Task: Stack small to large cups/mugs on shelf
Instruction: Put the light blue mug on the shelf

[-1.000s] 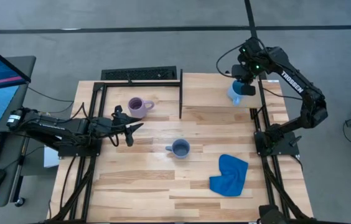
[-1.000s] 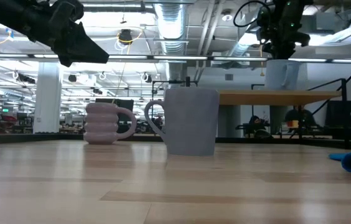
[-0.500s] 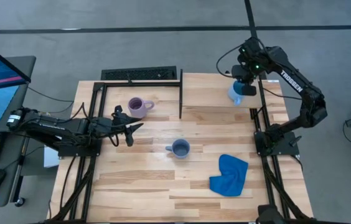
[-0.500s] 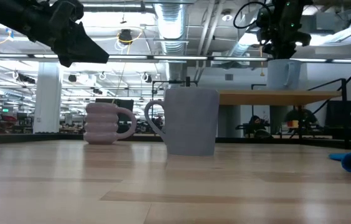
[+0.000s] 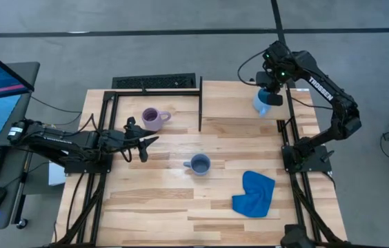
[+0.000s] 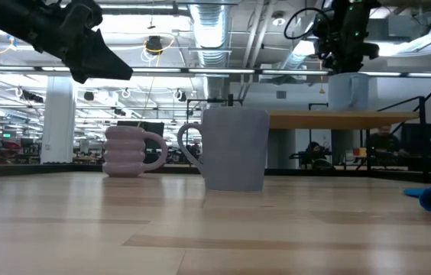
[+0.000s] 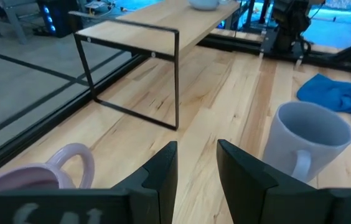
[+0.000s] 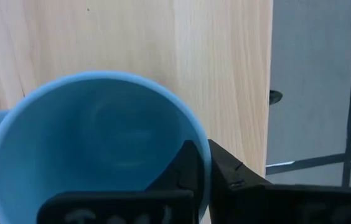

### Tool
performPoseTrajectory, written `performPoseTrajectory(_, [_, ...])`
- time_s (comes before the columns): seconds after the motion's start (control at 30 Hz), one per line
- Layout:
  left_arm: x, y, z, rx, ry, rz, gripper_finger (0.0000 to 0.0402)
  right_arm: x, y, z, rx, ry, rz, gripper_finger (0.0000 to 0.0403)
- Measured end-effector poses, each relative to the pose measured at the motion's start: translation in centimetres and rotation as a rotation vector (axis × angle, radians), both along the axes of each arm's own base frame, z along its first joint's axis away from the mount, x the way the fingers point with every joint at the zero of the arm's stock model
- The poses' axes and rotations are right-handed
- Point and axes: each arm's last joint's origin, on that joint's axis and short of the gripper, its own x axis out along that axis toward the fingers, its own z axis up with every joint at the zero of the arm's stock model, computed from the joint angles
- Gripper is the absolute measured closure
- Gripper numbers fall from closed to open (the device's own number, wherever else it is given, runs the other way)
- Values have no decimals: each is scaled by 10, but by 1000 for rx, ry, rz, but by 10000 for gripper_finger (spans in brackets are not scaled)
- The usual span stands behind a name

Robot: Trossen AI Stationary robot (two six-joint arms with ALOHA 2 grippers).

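**Sky blue mug held on shelf by right gripper; two mugs on tabletop**

Surface: a striped plank tabletop is seen in the high view, ringed by grey floor; a monitor corner sits at the far left of the frame. The pale wood shelf occupies the upper centre-right. In the low view, a large room with ceiling ducts and lights is seen behind the table.

Right gripper: its fingers are closed on the rim of the sky blue mug, which is at the shelf's right end. The pinch on the rim is shown only in the right wrist view; the mug is seen empty there.

Left gripper: placed at centre-left of the high view, fingers a narrow gap apart, holding nothing.

Count: three mugs. The lilac mug stands upper left of centre; the slate grey-blue mug stands at centre. One blue cloth lies lower right.
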Motion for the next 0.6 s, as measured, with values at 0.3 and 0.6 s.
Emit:
performPoseTrajectory(0.3, [-1,0,-2,-7,15,3,298,2,-4,-2,-26,-12,-27,343])
performPoseTrajectory(0.6, [-1,0,-2,-7,15,3,298,4,-6,-1,-40,-42,-61,340])
